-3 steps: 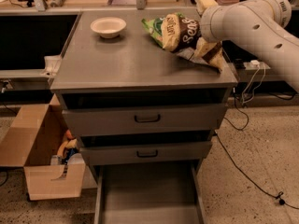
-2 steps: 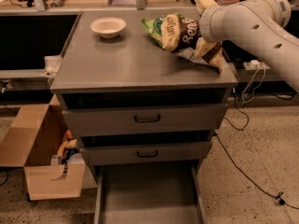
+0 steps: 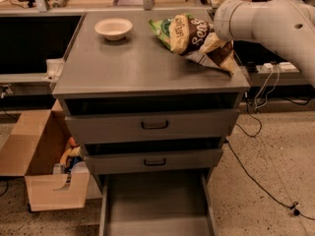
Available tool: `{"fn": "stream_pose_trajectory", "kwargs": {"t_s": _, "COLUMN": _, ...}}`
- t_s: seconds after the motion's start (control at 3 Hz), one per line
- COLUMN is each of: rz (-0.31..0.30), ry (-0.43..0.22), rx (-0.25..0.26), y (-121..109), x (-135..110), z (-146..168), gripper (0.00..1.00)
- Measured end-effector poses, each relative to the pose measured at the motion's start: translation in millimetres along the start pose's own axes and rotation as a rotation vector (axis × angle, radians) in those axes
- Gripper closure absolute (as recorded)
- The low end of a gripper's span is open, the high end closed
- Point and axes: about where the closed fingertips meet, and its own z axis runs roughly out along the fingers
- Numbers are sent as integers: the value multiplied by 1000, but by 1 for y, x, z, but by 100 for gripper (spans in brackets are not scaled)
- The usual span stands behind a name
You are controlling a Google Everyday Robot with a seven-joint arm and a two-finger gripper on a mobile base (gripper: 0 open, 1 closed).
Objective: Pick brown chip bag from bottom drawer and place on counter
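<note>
Brown chip bag (image 3: 197,39) lies on the tabletop (image 3: 133,70) near its right edge, gripper (image 3: 220,32) at its right end, open or closed I cannot tell; white bowl (image 3: 113,28) rear-left, front half free, bottom drawer (image 3: 155,205) pulled out, cardboard box (image 3: 42,166) left.

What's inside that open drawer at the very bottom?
Only its bare grey floor shows in the bottom drawer; its front end runs out of view. The brown chip bag lies up on the counter, with the hand by it.
</note>
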Motion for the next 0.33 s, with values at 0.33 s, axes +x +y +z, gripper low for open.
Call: {"fn": "stream_pose_trajectory", "kwargs": {"t_s": 0.33, "rz": 33, "ry": -87, "rx": 106, "y": -21, "x": -8, "z": -27, "gripper": 0}}
